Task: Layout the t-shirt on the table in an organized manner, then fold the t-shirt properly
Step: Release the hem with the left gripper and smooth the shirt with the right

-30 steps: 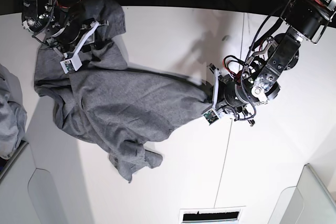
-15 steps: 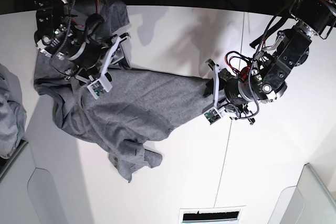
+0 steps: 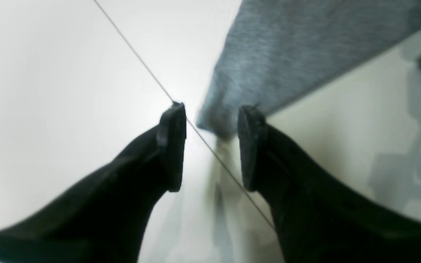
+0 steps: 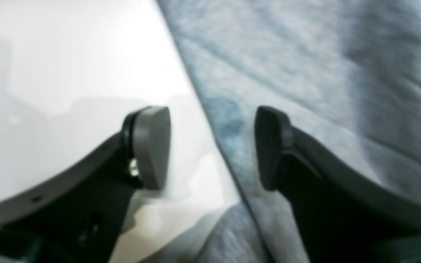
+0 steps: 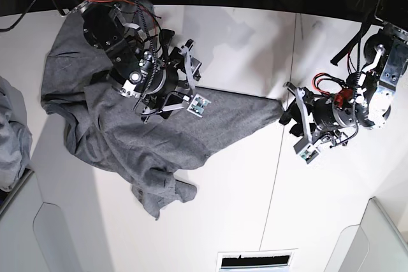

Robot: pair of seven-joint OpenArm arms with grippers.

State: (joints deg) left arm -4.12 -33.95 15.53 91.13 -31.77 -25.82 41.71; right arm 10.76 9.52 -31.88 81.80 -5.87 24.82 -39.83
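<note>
The grey t-shirt [image 5: 159,132] lies rumpled on the white table [image 5: 236,183], with one corner [image 5: 275,107] drawn out to the right. My left gripper [image 5: 296,121] hovers open just right of that corner. In the left wrist view its jaws [image 3: 212,113] hold nothing, and the shirt corner [image 3: 217,120] lies just beyond the fingertips. My right gripper [image 5: 193,74] is open over the shirt's upper edge. In the right wrist view the gripper [image 4: 212,124] straddles the cloth edge [image 4: 232,124], one finger over bare table and the other over the fabric.
A paler bluish-grey heap of cloth [image 5: 9,138] lies at the left edge. White bins stand at the bottom left [image 5: 38,234] and bottom right [image 5: 382,240]. A thin dark seam [image 5: 287,93] crosses the table by the left gripper.
The left gripper drew the shirt corner rightward, let it go and backed off to the right. The right gripper opened and swung right from the far-left cloth to the shirt's upper middle.
</note>
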